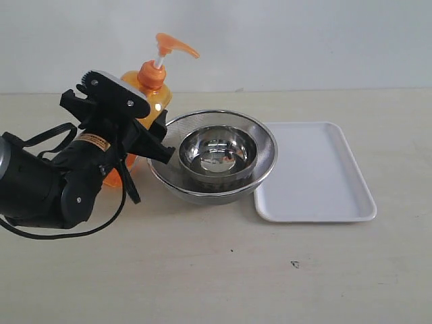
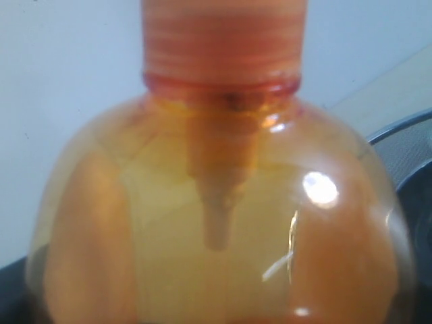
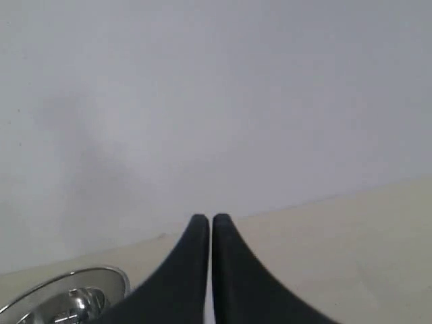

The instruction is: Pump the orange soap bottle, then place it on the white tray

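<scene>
Reaching in from the left edge of the pale tabletop (image 1: 223, 277), the black left arm is bringing the left gripper (image 1: 159, 138) around the body of the orange soap bottle (image 1: 156, 101). One dark finger (image 1: 154, 140) is lying across the bottle's front face, while the other is hiding behind it, so I cannot tell whether the fingers are actually pressing on the plastic. The bottle is leaning to the right at the left rear of the table, its orange pump head (image 1: 174, 46) pointing right on a white stem. In the left wrist view the bottle's translucent shoulder (image 2: 216, 223) is filling nearly the whole picture, with the ribbed collar above it.

Just right of the bottle, a wide steel bowl (image 1: 266, 145) is sitting near the table's middle, and a smaller steel bowl (image 1: 219, 158) is nesting inside it. Right again, the white tray (image 1: 317, 175) is lying flat beside the big bowl, its left edge tucking just under the bowl's rim.

The right gripper (image 3: 210, 226) is showing only in its own wrist view, fingers (image 3: 192, 270) lying together, with a steel bowl (image 3: 74, 297) peeking in beside them
</scene>
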`<action>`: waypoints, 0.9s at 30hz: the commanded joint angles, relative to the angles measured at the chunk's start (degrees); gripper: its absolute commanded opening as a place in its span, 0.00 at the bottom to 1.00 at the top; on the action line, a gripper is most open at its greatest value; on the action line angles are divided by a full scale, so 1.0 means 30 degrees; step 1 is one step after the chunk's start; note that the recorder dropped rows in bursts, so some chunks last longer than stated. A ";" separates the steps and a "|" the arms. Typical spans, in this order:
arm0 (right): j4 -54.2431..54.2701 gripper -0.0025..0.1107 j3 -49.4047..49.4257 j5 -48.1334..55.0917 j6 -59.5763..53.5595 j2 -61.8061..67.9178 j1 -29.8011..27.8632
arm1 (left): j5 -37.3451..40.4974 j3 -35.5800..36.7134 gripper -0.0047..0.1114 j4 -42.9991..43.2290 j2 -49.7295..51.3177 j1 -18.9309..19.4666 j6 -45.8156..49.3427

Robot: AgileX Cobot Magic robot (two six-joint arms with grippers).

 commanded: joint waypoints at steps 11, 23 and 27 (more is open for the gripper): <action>-0.9942 0.02 -1.0529 -0.4752 0.0950 1.6390 0.2089 | 0.1510 -0.0815 0.08 0.0071 0.0072 0.0046 -0.0099; -1.3526 0.02 -1.7960 -0.5718 0.2978 2.5672 0.6040 | 0.2326 -0.0900 0.08 -0.0009 0.0072 0.0046 -0.0099; -1.6131 0.02 -1.9632 -0.5718 0.4995 2.6527 0.6040 | 0.2326 -0.0900 0.08 -0.0009 0.0072 0.0046 -0.0099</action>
